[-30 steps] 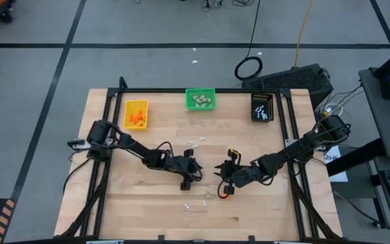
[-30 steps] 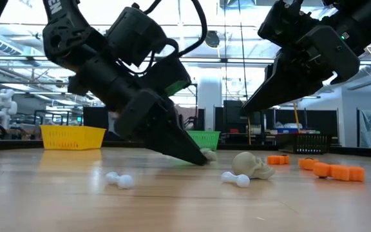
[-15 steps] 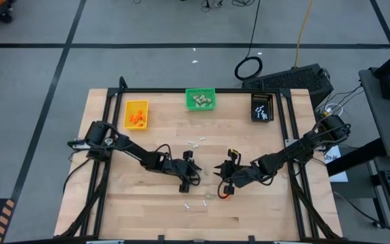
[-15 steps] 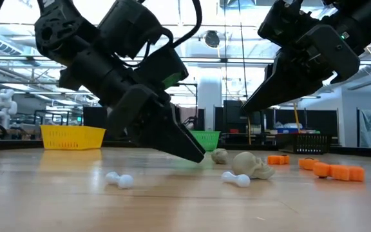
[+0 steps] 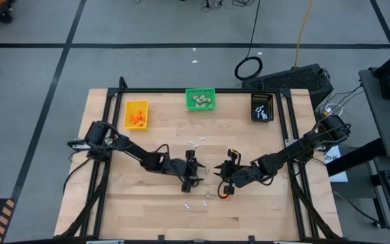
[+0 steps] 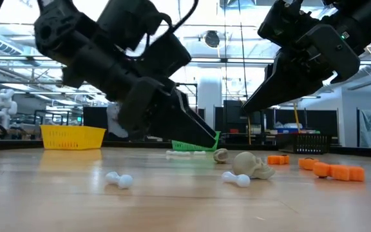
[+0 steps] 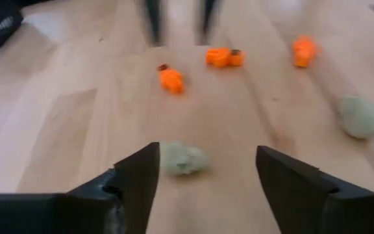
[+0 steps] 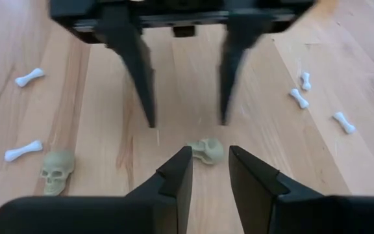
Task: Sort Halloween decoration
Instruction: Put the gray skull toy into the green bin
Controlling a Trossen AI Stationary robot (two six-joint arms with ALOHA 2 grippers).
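Left wrist view: open left tool [image 7: 203,185] straddles beige skull [image 7: 182,158].

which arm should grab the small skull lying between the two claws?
Left. The left claw is open, with the small beige-grey skull lying between its fingers. The right claw points at it too, but stands narrower.

We have 4 views. The high camera looks straight down on the whole tabletop [image 5: 147,210] from well above. The low one sits at tabletop height, facing level across the wood toward the room behind. Each wrist camera looks forward, close to the surface, past its own arm's 2 fingers. The beige skull [image 8: 206,150] lying between both pairs of fingers in the right wrist view also shows in the left wrist view [image 7: 183,158] and the low view [image 6: 219,154].
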